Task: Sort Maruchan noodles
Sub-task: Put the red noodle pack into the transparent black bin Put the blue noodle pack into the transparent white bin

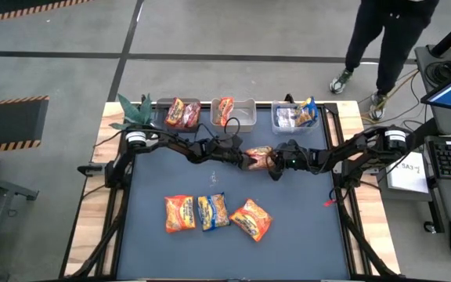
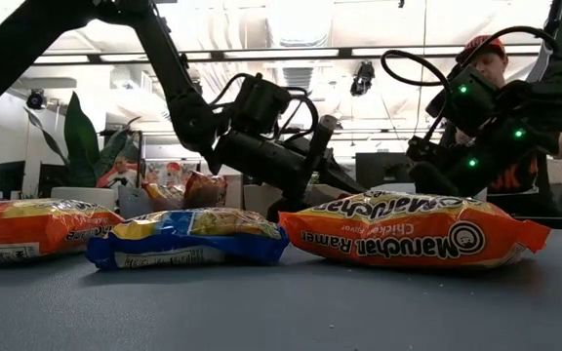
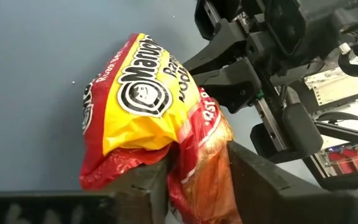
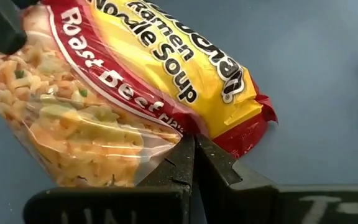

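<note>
A red-and-yellow Roast Beef Maruchan packet sits mid-table between both grippers. My left gripper comes at it from the left and is closing on it. My right gripper comes from the right and is shut on its edge. In the low view an orange packet hides it. Three more packets lie flat on the near mat: orange, blue-and-yellow, orange. My left gripper has the packet between its two fingers at one end, on the part with the clear window. Whether the packet is clear of the mat, I cannot tell. My right gripper pinches a thin edge of the packet between its closed fingertips, where the clear window meets the red border. It comes from the table's right side, opposite the left gripper.
Three clear bins stand along the far edge: the left one holds dark red packets, the middle an orange one, the right blue-and-yellow ones. A plant stands at the far left corner. A person stands beyond the far right.
</note>
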You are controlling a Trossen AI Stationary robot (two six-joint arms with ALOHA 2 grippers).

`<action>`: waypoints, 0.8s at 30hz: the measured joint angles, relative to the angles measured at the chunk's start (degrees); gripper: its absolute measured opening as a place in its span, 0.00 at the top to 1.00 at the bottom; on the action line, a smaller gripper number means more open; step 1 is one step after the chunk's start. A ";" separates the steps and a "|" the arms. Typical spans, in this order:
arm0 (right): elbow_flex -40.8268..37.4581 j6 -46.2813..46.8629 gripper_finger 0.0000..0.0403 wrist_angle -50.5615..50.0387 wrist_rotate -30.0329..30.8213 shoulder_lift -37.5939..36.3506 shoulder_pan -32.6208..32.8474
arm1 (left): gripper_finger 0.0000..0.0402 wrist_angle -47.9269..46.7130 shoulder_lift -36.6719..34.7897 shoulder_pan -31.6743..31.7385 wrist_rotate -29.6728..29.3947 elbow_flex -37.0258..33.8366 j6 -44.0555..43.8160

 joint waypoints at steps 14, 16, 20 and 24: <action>-0.15 2.18 0.70 -6.58 -0.17 -9.63 -0.07 | 0.78 -0.43 -0.21 -0.02 0.89 -0.14 2.51; -0.15 3.62 0.66 -8.61 -0.21 -11.61 -0.04 | 0.78 -0.62 -0.36 -0.02 1.20 -0.17 3.80; -0.07 5.58 0.59 -10.97 -1.16 -15.35 0.04 | 0.78 -0.97 -1.14 -0.15 1.41 -0.25 6.98; 0.00 6.15 0.56 -11.37 -1.47 -18.91 0.13 | 0.78 -1.95 -2.49 -0.22 1.22 -0.58 10.45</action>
